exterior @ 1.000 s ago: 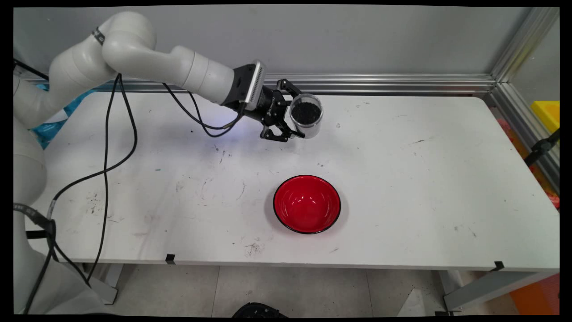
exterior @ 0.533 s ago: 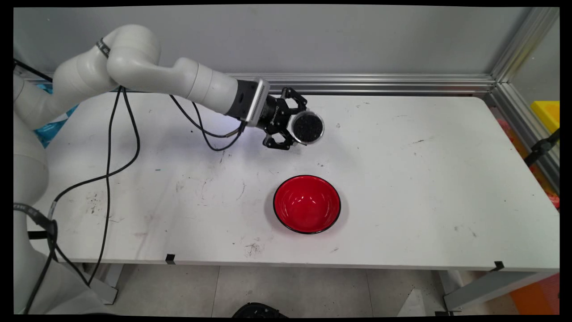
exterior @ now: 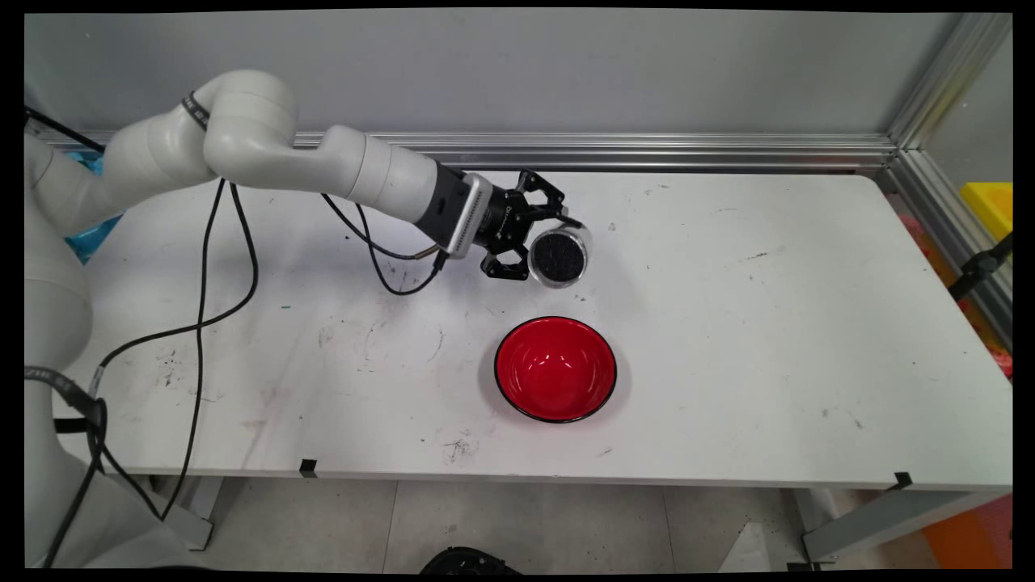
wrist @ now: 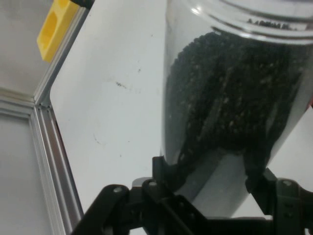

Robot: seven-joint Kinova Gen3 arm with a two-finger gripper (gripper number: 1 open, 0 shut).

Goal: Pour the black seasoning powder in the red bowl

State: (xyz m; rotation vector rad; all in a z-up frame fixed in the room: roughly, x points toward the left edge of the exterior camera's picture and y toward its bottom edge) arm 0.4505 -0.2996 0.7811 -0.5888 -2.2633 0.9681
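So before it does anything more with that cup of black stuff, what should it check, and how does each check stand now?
1. Claw shut on the clear cup: ok.
2. Black grains inside the cup, none seen spilled: ok.
3. Red bowl upright and empty on the table: ok.
4. Cup directly over the bowl: not ok, it sits on the far side of it.
5. Grip firm enough for tipping: cannot tell.

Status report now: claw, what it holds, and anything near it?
Claw shut on clear cup of black grains. Cup held above table. Red bowl nearby, empty.
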